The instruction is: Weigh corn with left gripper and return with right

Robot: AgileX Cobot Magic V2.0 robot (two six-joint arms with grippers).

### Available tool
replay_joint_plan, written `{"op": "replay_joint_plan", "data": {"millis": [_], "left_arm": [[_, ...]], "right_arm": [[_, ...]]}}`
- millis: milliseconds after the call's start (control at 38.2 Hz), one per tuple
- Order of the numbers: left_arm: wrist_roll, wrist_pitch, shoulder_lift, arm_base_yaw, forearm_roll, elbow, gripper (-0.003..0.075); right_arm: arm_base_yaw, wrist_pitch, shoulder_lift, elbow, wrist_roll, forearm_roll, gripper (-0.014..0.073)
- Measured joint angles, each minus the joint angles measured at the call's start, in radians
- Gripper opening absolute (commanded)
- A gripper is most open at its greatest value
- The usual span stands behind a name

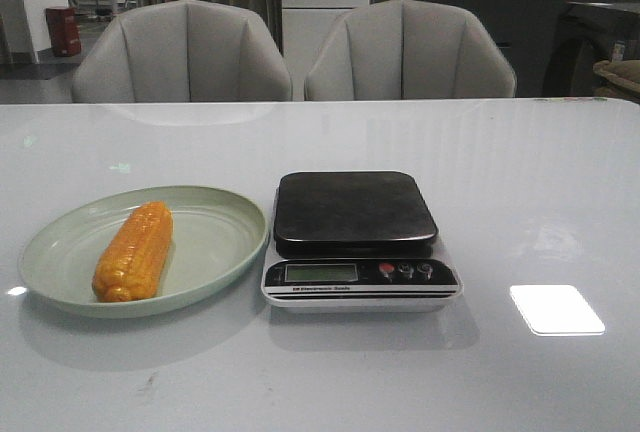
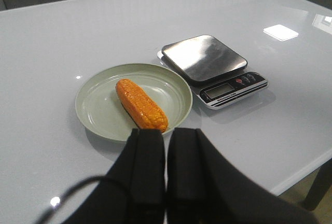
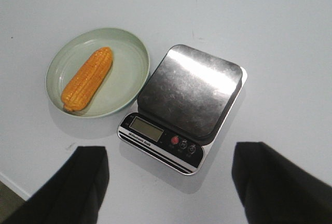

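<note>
Corn (image 1: 134, 252): one cob, lying inside pale green plate (image 1: 60, 242).
Surface: glossy white table (image 1: 520, 182) reflecting ceiling light.
Room: two grey chairs (image 1: 182, 52) standing behind the table.
Nearby: one scale (image 1: 358, 237) sitting just beside plate, platform bare.
Left gripper (image 2: 166, 175): fingers pressing together, holding nothing.
Right gripper (image 3: 171, 182): fingers spreading wide, hovering over scale.

Pale green round plate (image 1: 215, 242): shallow, left of centre on the table. Digital kitchen scale (image 1: 360, 282): just right of the plate, dark square platform bare, grey display and three small buttons on its near edge. White glossy table (image 1: 520, 182): bright rectangular light reflection near right. Two grey upholstered chairs (image 1: 180, 57): side by side at the far edge.
</note>
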Motion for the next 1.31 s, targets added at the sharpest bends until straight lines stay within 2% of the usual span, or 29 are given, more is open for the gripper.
{"op": "replay_joint_plan", "data": {"millis": [471,680,733,759,890,994,1308], "left_arm": [[0.0,0.0,0.0,0.0,0.0,0.0,0.0114],[0.0,0.0,0.0,0.0,0.0,0.0,0.0114],[0.0,0.0,0.0,0.0,0.0,0.0,0.0114],[0.0,0.0,0.0,0.0,0.0,0.0,0.0114],[0.0,0.0,0.0,0.0,0.0,0.0,0.0114],[0.0,0.0,0.0,0.0,0.0,0.0,0.0114],[0.0,0.0,0.0,0.0,0.0,0.0,0.0114]], "right_arm": [[0.0,-0.357,-0.69,0.572,-0.012,0.002,0.0592],[0.0,-0.43,-0.837,0.716,-0.012,0.007,0.0589],[0.0,-0.449,-0.846,0.739,-0.012,0.008,0.0549],[0.0,-0.456,-0.846,0.746,-0.012,0.008,0.0492],[0.0,-0.465,-0.846,0.757,-0.014,0.008,0.0114],[0.0,-0.467,-0.846,0.757,-0.014,0.01,0.0169],[0.0,-0.469,-0.846,0.757,-0.014,0.012,0.0171]]}}
